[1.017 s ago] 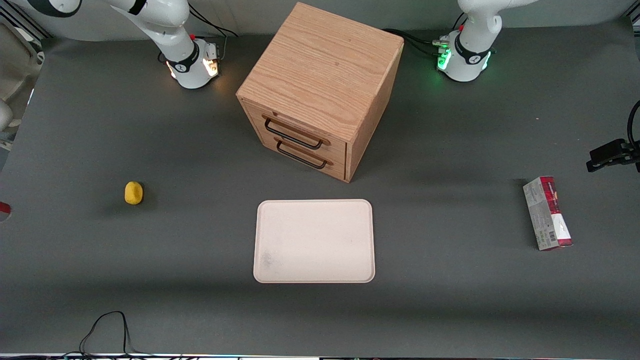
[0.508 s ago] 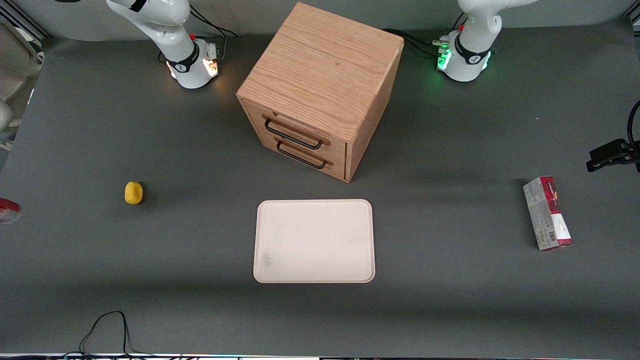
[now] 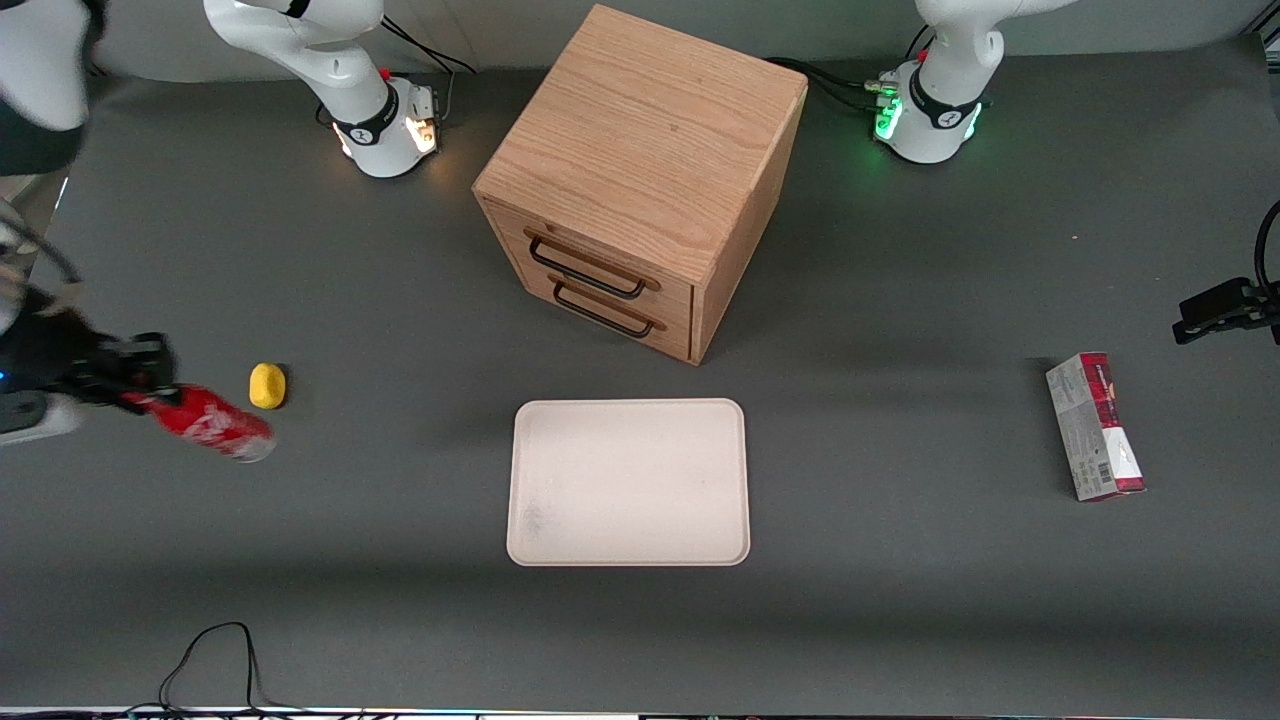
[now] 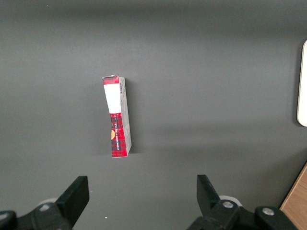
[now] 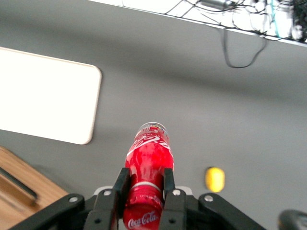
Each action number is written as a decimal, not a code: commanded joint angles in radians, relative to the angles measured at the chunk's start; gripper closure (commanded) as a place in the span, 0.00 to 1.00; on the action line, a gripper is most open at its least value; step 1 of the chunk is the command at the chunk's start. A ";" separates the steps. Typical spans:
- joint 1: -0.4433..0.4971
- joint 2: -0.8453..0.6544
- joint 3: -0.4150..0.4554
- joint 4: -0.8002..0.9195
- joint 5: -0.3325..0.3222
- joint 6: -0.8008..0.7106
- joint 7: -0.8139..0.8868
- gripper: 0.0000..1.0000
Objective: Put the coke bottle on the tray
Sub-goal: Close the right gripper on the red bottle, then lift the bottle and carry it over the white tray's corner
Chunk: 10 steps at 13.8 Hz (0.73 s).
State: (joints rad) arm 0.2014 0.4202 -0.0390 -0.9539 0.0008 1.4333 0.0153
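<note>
I read the gripper (image 3: 135, 385) clamped on the neck end of one coke bottle (image 3: 212, 427), carried tilted above the table toward the working arm's end, just beside one small yellow object (image 3: 267, 386). One tray (image 3: 628, 483) lies flat in front of one two-drawer wooden cabinet (image 3: 640, 180), well apart from the bottle. One red-and-grey carton (image 3: 1095, 427) lies toward the parked arm's end.

wooden cabinet (image 3: 640, 180), yellow lump (image 3: 267, 386), carton (image 3: 1094, 426)

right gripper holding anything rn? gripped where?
Yes. The gripper is shut on the coke bottle, clamped near its cap end, in the air toward the working arm's end, short of the tray.
</note>
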 commanded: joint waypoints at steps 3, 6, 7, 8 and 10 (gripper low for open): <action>0.130 0.032 0.097 0.026 -0.013 0.038 0.368 1.00; 0.228 0.078 0.099 0.041 -0.037 0.081 0.500 1.00; 0.255 0.097 0.099 0.043 -0.065 0.097 0.517 1.00; 0.265 0.115 0.100 0.043 -0.079 0.104 0.517 1.00; 0.265 0.153 0.100 0.043 -0.079 0.139 0.515 1.00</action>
State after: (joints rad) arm 0.4702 0.5288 0.0606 -0.9541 -0.0598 1.5502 0.5119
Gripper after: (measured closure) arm 0.674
